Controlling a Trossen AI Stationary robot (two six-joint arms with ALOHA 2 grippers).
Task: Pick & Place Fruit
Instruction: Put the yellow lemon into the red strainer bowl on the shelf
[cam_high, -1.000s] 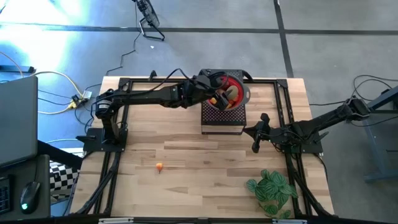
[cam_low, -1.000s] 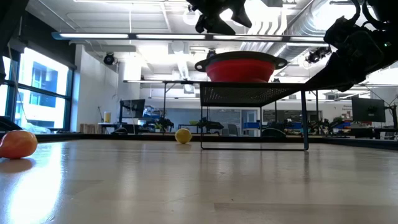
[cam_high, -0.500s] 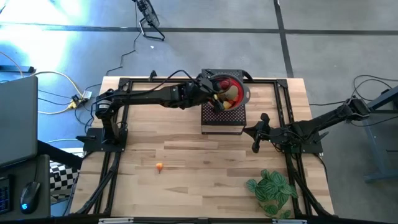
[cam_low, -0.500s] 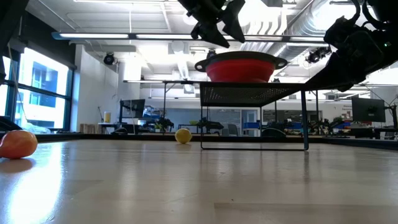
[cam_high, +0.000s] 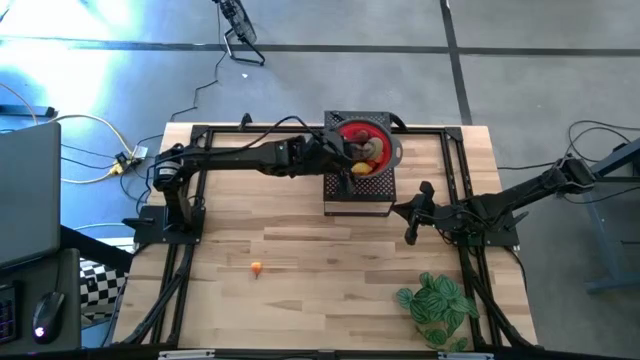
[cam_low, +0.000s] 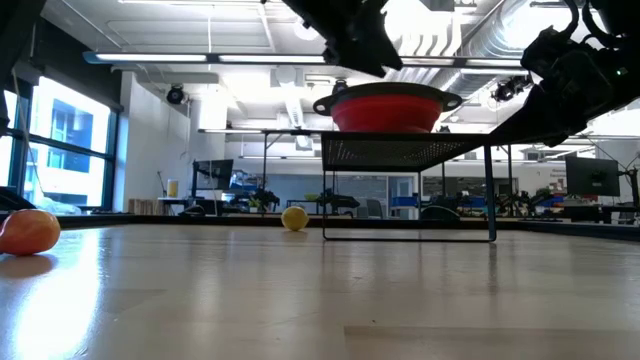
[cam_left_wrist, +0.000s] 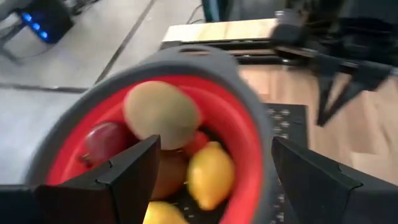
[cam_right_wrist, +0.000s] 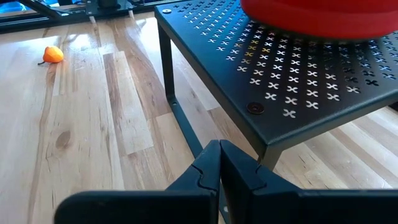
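Note:
A red bowl (cam_high: 372, 136) stands on a black perforated stand (cam_high: 358, 192) at the table's far middle. It holds several fruits: a brownish-green one (cam_left_wrist: 161, 114), a dark red one (cam_left_wrist: 104, 140) and a yellow one (cam_left_wrist: 210, 174). My left gripper (cam_high: 344, 154) hangs open just above the bowl's left side, its fingers (cam_left_wrist: 134, 167) astride the fruits with nothing between them. An orange fruit (cam_high: 257, 267) lies on the table near the front left. A yellow fruit (cam_low: 294, 218) lies by the stand. My right gripper (cam_right_wrist: 219, 149) is shut, close to the stand's right near leg.
A green leafy plant (cam_high: 437, 305) sits at the near right corner. Black frame rails (cam_high: 180, 270) run along the table's left and right sides and far edge. Bare wood lies between the stand and the near edge.
My left gripper has sunk a little toward the bowl, tipping its fingers further down and rolling at the wrist. It stays open.

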